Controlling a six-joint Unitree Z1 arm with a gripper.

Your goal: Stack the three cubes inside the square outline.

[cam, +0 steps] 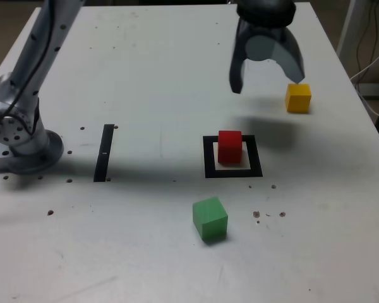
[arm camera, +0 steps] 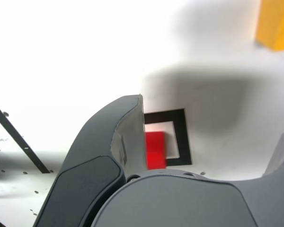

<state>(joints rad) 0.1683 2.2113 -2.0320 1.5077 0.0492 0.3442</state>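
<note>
A red cube [cam: 230,146] stands inside the black square outline [cam: 234,172]; the wrist view shows the same red cube [arm camera: 155,150] and the square outline [arm camera: 181,135] partly behind a finger. The yellow cube [cam: 298,97] rests on the table at the exterior view's right, and a corner of the yellow cube [arm camera: 276,23] shows in the wrist view. The green cube [cam: 210,218] sits in front of the outline. My gripper [cam: 266,83] hangs open above the table, behind the outline and just left of the yellow cube in the exterior view, holding nothing.
A thin black strip [cam: 104,152] lies on the white table [cam: 145,76] at the exterior view's left. The arm's base [cam: 19,139] stands at the far left edge. Small dark specks dot the tabletop.
</note>
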